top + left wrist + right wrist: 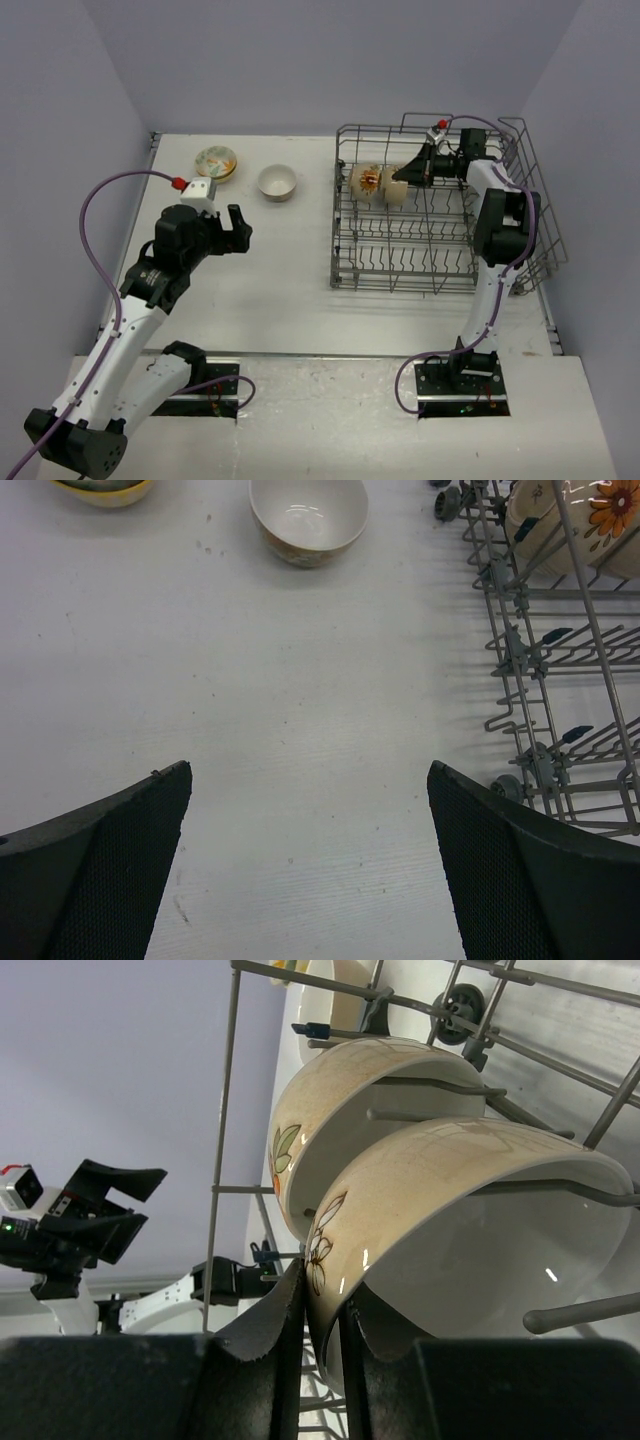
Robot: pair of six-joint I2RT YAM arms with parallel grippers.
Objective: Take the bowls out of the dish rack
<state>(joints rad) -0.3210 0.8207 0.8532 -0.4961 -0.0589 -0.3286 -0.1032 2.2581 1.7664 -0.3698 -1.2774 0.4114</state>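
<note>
The left arm [150, 290] leans forward, the left gripper [238, 228] spread wide. The right arm [497, 250] stretches far ahead, wrist turned leftward, the right gripper [322, 1295] pinching the rim of a bowl [480, 1250].

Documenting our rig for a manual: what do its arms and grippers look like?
The left arm and right arm have white links, black joints and a purple cable each. The left gripper and right gripper are black, with textured pads; a red-tipped white box tops each wrist.

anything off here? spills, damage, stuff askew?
Nothing stands out: racked bowls stand on edge between the dish rack tines, right gripper pinches the rim of the nearer bowl, table bowls sit upright, no spills or chips.
</note>
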